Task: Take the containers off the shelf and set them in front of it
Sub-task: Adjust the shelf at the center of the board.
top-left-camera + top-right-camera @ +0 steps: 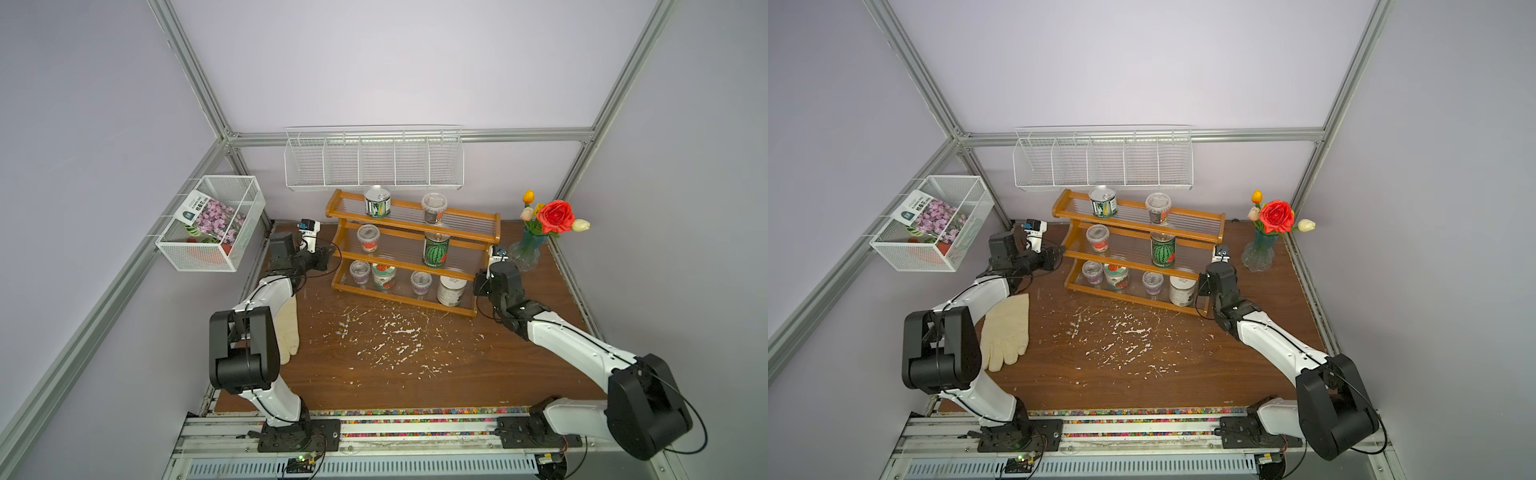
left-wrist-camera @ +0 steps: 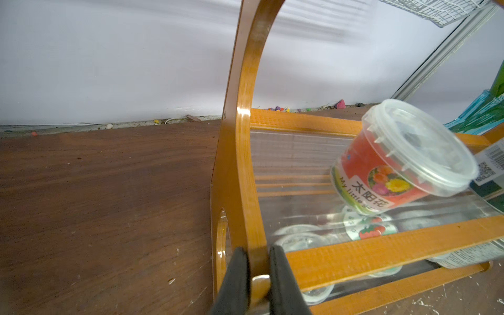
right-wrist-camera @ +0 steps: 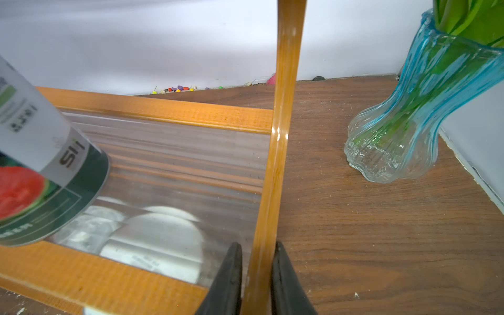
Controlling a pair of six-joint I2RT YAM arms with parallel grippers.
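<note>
Containers (image 1: 436,248), all eight, stand on the three tiers of the shelf (image 1: 465,212); left gripper (image 2: 259,270) is closed tight on the shelf's left end, pinching the wood; right gripper (image 3: 257,261) is closed likewise on the shelf's right end, near the vase (image 3: 409,122).

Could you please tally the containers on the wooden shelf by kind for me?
Metal tins: 3
Clear lidded cups: 4
Tomato-lidded tub: 1
Total: 8
</note>
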